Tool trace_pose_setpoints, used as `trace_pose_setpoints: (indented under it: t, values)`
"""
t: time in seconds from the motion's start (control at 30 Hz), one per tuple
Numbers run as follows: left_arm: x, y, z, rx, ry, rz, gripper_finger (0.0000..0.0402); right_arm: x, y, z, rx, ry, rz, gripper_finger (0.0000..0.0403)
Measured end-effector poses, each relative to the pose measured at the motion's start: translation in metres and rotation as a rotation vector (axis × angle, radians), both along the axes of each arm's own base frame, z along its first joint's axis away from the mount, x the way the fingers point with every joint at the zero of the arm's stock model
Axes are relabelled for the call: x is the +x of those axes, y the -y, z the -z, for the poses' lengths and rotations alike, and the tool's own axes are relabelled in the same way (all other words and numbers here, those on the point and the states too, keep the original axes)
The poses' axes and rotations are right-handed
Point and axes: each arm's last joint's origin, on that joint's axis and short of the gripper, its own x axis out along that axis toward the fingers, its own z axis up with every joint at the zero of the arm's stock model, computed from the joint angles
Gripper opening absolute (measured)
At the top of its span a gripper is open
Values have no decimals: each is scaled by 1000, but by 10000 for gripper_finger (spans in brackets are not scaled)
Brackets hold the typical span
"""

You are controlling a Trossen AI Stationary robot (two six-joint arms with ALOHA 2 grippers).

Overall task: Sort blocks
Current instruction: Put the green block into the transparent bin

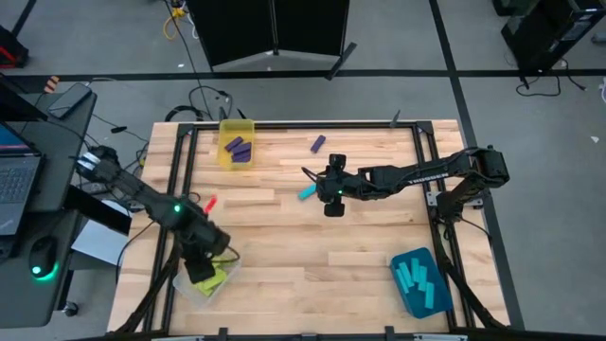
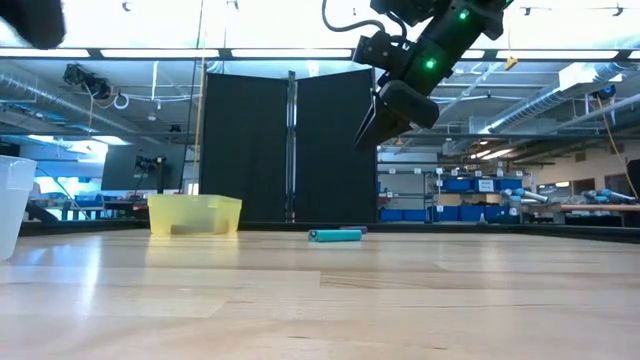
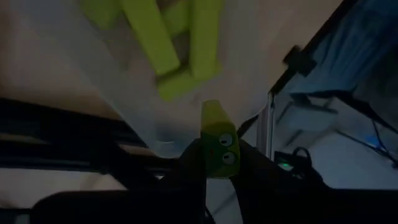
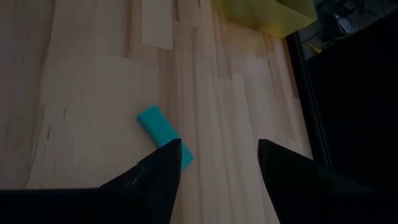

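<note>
Cyan block point(image 4: 164, 134) lay just beside right gripper point(image 4: 219, 163); yellow-green block point(image 3: 217, 142) sat between left gripper point(image 3: 219, 163) dark fingers; yellow bin point(image 1: 237, 140) held purple blocks point(image 1: 238, 150).

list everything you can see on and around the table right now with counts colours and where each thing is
Yellow bin: one, far left of table, holding about three purple blocks.
Loose purple block: one, far middle of table.
Loose cyan block: one, mid-table, under the right end effector.
Red item: one, left of centre, too small to identify.
Clear bin: one, near left corner, holding yellow-green blocks.
Teal bin: one, near right corner, holding several cyan blocks.
Laptop: one, side desk left of table.
Left end effector: over clear bin, shut on a yellow-green block.
Right end effector: open, above the cyan block.
</note>
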Motion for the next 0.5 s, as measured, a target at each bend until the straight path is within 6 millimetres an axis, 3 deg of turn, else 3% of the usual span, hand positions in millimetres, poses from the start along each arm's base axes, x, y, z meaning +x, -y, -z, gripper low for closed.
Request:
trace_pose_setpoints:
  t: [0.23,0.5]
  values:
    - [-12,11,46,-56,-59,26,59,0,0,0,-4,-2,-5,222]
    - [-27,1,78,-11,-150,54,59,0,0,0,-4,2,-5,217]
